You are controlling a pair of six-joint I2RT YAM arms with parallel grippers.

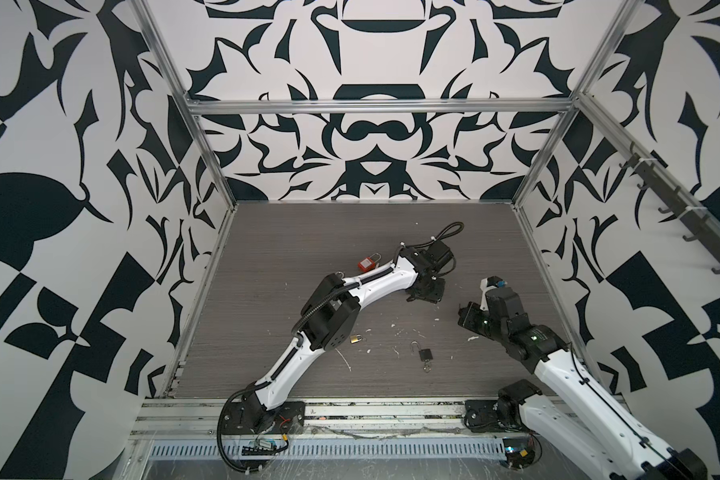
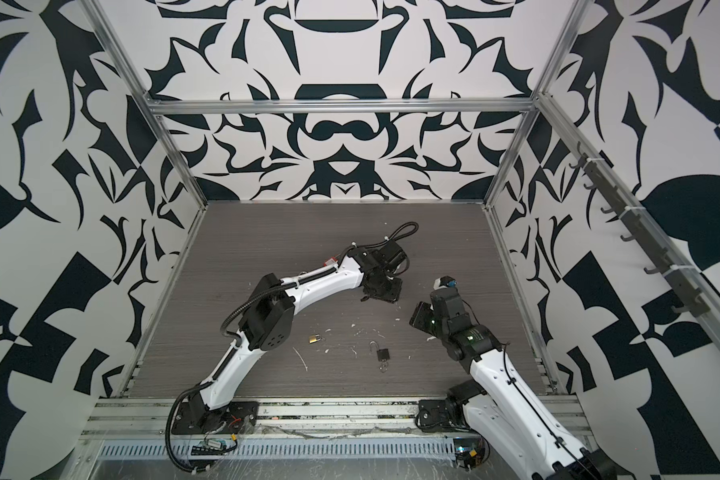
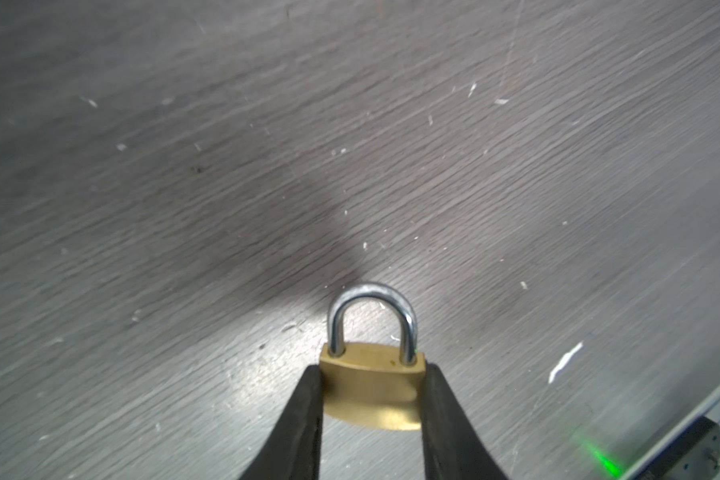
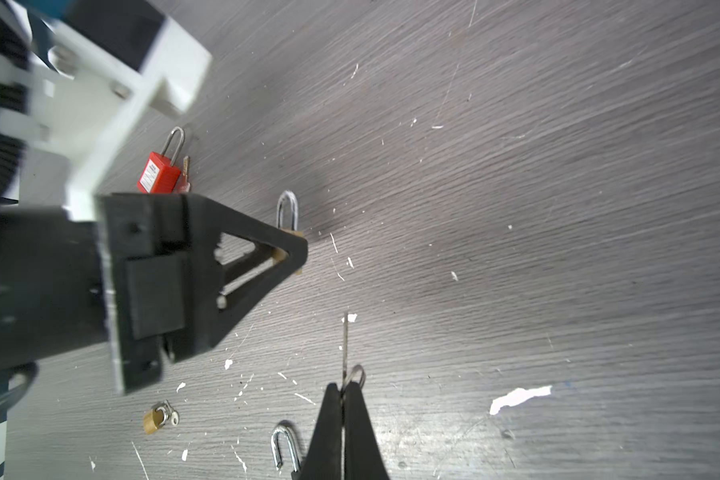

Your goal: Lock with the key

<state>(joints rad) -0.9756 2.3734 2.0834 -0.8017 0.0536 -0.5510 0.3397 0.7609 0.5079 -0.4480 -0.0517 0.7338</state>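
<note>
Grey wood-grain tabletop (image 1: pixel 308 249), flecked with white chips. Left arm (image 1: pixel 375 278) extended toward the table's middle. Right arm (image 1: pixel 558 374) bent over the near right area.

Left gripper (image 3: pixel 373 369): pinching the body of a brass padlock (image 3: pixel 371 395) from both sides, shackle seated in both holes.

Right gripper (image 4: pixel 342 388): pressed together on a key (image 4: pixel 345 345), blade seen edge-on, projecting past the tips, near the held padlock but apart from it.

On the table:
- red padlock (image 1: pixel 366 263), beyond the left forearm
- black padlock (image 1: pixel 425 354), shackle swung open, front centre
- small brass padlock (image 1: pixel 355 339), beside the left elbow
</note>
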